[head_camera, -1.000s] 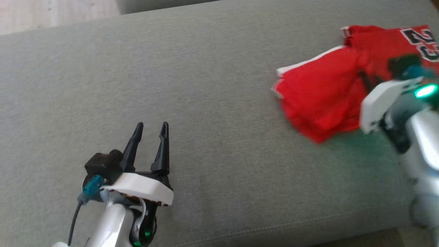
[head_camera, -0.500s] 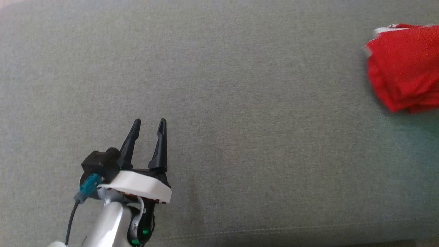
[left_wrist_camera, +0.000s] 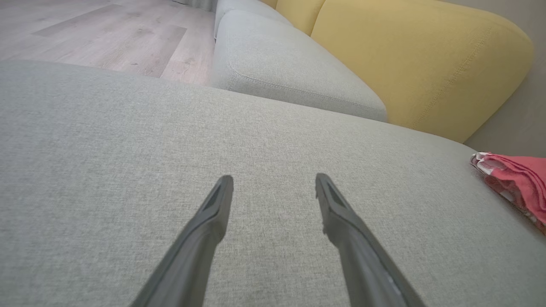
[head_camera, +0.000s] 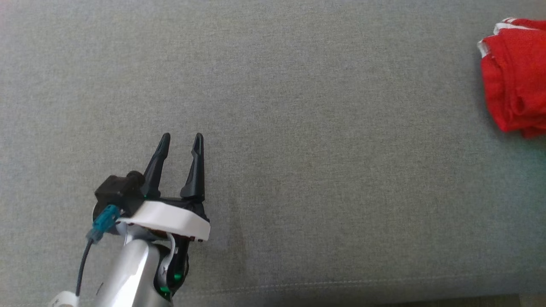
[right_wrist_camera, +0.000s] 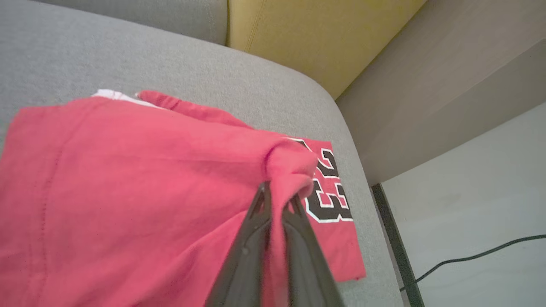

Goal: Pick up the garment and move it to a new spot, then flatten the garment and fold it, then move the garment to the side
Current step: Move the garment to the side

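– Left gripper [head_camera: 182, 136] is released: fingers spread wide, nothing between them, low over the left part of the grey seat [head_camera: 298, 128]. Idle.
– Garment?
– Red garment [head_camera: 516, 81] is at the far right of the same seat, well apart from the left gripper. Looks folded in layers, with white trim at the edge. Number print faces up in the right wrist view.
– Right side?
– Right gripper [right_wrist_camera: 279, 204] is clenched on a raised bunch of the garment. The rest of the cloth lies on the seat. Can't tell how many layers it has caught.
– Risks?
– My read: it's a thin pinch on what looks like slippery cloth, so a fast pull could strip it out. If only the top layer is caught, the fold opens as it drags. It also sits near the seat's rounded right corner, so pushed too far it slides off.
– Anything in the way?
– The seat between the two grippers carries nothing I can see. In the left wrist view there's wood floor [left_wrist_camera: 85, 34] beyond the seat, a second grey cushion [left_wrist_camera: 290, 72], then the yellow backrest [left_wrist_camera: 405, 55]. Past the right corner, lower down, is a dark cable [right_wrist_camera: 469, 256]. The backrest limits reach. The cable matters only if the cloth falls.
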Robot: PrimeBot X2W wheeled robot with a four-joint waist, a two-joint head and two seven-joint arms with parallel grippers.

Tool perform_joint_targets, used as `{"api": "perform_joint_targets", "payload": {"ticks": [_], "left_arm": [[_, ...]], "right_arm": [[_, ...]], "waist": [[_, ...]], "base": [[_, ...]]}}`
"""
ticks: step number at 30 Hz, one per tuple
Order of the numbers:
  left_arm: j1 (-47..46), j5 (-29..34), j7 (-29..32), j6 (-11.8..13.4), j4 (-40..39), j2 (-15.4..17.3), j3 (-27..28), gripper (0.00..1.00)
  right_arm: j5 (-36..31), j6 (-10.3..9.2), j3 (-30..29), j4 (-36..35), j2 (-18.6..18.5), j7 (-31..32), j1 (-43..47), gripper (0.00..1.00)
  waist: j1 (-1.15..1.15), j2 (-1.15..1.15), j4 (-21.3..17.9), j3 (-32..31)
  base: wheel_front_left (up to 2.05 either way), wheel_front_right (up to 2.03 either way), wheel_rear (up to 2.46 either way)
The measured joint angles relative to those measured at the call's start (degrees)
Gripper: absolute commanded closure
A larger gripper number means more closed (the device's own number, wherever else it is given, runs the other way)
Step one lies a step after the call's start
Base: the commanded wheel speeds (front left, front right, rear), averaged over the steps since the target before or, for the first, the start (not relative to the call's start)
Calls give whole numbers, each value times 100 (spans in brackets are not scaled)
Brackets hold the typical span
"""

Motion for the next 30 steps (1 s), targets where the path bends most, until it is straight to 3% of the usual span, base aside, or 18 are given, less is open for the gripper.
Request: {"api": "perform_joint_targets", "payload": {"ticks": [2,3,4,18,30], "left_arm": [[-7,0,1,2,-12,8,-3,0],[-7,0,4,8,-12,9,-5,0],[-7,0,18,8,-13,12,-7,0],[-5,-2,49,51,-15,38,-54,0],[71,-232,40,60,339,37,45,0]], "right_arm": [[-116,0,-101,169,10,-54,-21,53],[-168,0,-146,258,10,-66,-24,11],[-240,0,-175,353,10,-66,-24,0],[-453,0,-275,973,77,-929,-262,0],[85,0,85,824,967,-1847,-230,0]], "waist": [[0,0,-5,21],[0,0,-8,24],[0,0,-13,24],[0,0,-242,-191],[-1,0,-298,-1023]], "base": [[0,0,0],[0,0,0],[0,0,0],[0,0,0],[0,0,0]]}}
